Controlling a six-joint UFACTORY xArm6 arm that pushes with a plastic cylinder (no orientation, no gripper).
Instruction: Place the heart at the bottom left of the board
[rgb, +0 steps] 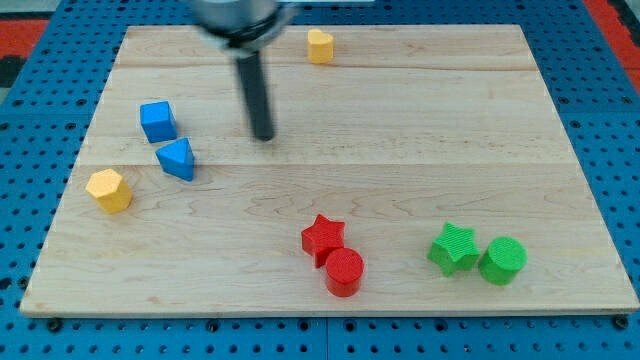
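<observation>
- Right now my tip (263, 136) rests on the wooden board (400, 150) in its upper-left part, with the dark rod rising toward the view's top, where its mount blurs out of the picture.
- As for jaws, the rig carries none: the arm ends in that plain rod, which holds nothing and touches no block.
- The task's thing, the yellow heart (320, 46), sits at the board's top edge, a little left of centre. Its shape is small and soft in this view, so calling it the heart is my best reading, not a certainty.
- From my tip the heart lies up and to the view's right, near but clearly apart. The goal corner lies the opposite way, down and to the view's left.
- That relation decides the coming move, in my judgement: the tip must get round to the heart's upper-right side before any push can drive it toward the bottom left.
- Along that diagonal path stand the blue cube (158, 121), the blue triangular block (177, 159) and the yellow hexagonal block (109, 190), which could get knocked.
- Well clear, near the bottom edge, are the red star (323, 237) touching the red cylinder (344, 272), and the green star (453, 248) beside the green cylinder (502, 260).
- No brand, label or writing can be read anywhere.
</observation>
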